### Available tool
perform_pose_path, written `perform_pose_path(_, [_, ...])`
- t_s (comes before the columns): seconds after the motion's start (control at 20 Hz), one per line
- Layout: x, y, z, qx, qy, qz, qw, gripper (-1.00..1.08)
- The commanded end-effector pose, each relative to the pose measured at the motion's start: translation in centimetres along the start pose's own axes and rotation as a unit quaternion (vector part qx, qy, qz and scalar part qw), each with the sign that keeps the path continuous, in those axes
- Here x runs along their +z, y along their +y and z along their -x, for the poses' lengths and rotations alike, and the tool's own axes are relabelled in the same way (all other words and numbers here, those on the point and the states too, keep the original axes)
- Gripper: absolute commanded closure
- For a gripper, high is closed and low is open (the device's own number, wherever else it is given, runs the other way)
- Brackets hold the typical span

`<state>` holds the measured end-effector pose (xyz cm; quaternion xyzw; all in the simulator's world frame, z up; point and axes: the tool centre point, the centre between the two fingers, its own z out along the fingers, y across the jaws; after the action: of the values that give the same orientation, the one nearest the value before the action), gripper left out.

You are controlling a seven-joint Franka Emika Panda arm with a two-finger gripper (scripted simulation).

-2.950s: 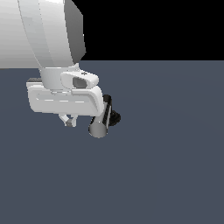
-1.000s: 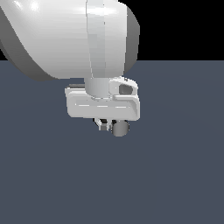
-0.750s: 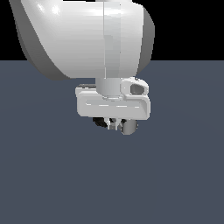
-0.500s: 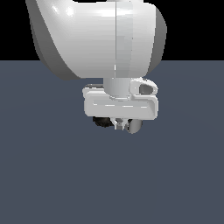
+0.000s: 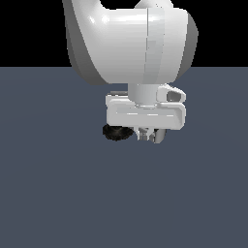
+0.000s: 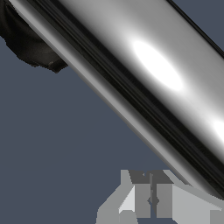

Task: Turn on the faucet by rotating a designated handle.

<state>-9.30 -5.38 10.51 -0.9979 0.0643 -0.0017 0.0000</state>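
The faucet's round black ribbed base [image 5: 116, 132] sits on the dark grey floor, just to the exterior view's left of my gripper [image 5: 147, 137]. The large white arm hangs over it. My gripper's fingers look pressed together and hold nothing. The handle, a shiny silver bar, is mostly hidden behind the hand; a small grey piece [image 5: 159, 137] shows beside the fingers. In the wrist view the handle [image 6: 144, 74] runs diagonally across the picture, very close. The black base [image 6: 26, 43] is at one end and my gripper [image 6: 152, 202] is beside the bar.
The flat dark grey floor [image 5: 63, 193] stretches all around the faucet. The white arm's bulky upper link [image 5: 131, 43] fills the top of the exterior view. Nothing else stands in view.
My arm and hand have moved to the exterior view's right. The silver bar has swung that way with the fingers, and the black base now shows at the hand's left.
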Motion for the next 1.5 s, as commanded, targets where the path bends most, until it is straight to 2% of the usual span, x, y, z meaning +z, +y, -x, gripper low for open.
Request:
perform_pose_path(0.0, [0.1,0.6,-1.3,-0.002,0.004,-0.001,1.0000,1.08])
perform_pose_path(1.45, [0.6,9.2,-9.5,0.007,-0.001,0.000,1.0000,1.08])
